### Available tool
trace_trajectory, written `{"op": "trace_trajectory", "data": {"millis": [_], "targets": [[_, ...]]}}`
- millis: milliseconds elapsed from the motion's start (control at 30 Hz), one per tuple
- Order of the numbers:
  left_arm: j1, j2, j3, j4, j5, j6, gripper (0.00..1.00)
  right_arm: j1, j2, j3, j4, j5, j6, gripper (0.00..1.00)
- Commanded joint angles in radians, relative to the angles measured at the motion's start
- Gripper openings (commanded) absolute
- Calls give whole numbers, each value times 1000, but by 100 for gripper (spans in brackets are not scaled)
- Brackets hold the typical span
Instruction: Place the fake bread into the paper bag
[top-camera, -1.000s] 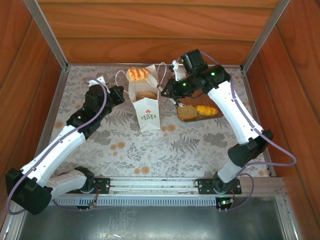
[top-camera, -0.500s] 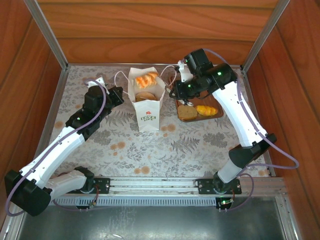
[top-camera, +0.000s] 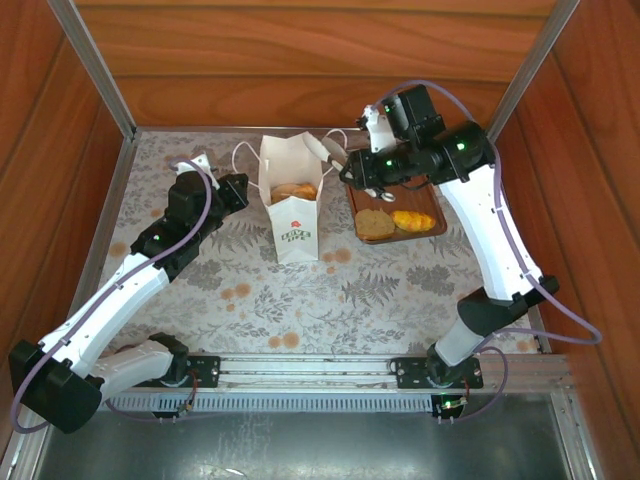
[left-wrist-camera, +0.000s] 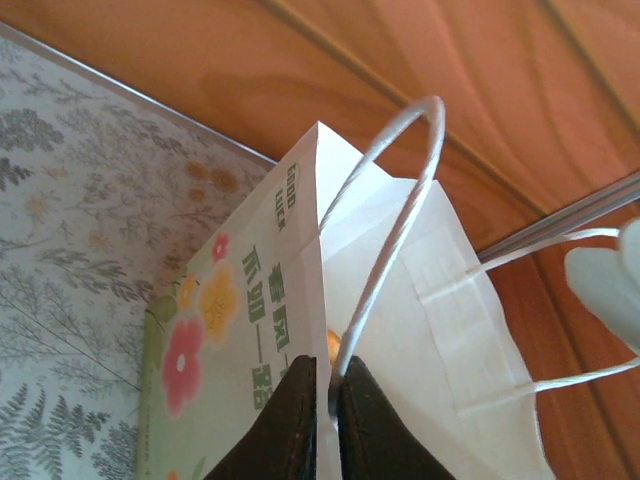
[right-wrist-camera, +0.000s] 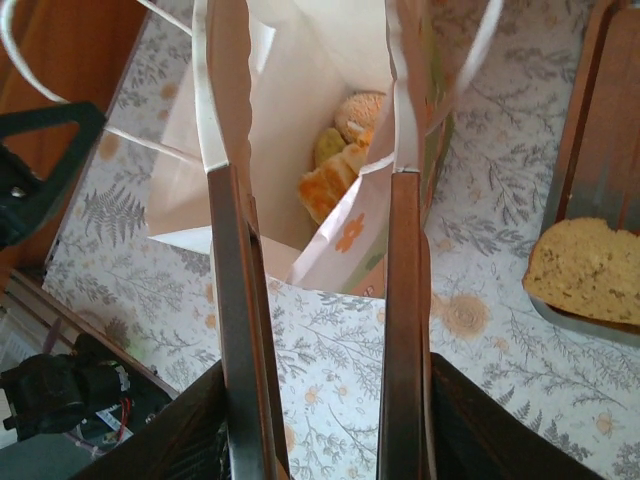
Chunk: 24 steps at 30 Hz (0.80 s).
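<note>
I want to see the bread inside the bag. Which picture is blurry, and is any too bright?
Right wrist view: its close fingers look soft and the paper bag glares white inside, yet the fake bread there reads clearly. Left wrist view: the left gripper is dark and fuzzy. Top view: even light, sharp.

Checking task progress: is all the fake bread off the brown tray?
No, a brown slice and a yellow pastry lie on the tray in the top view.
</note>
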Motion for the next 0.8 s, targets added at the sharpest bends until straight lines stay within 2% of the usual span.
{"op": "trace_trajectory", "data": {"millis": [0, 233, 433, 600, 767], "targets": [[6, -13, 5, 13, 35, 13, 25, 0, -76, 37, 22, 16, -15, 48], [6, -44, -4, 4, 36, 25, 46, -84, -231, -67, 32, 94, 50, 48], [6, -93, -44, 1, 23, 48, 62, -258, -378, -247, 33, 87, 96, 47], [6, -141, -89, 11, 13, 72, 74, -421, -447, -500, 40, 72, 83, 49], [6, -188, -143, 21, -5, 101, 83, -538, -450, -764, 96, 95, 71, 48]]}}
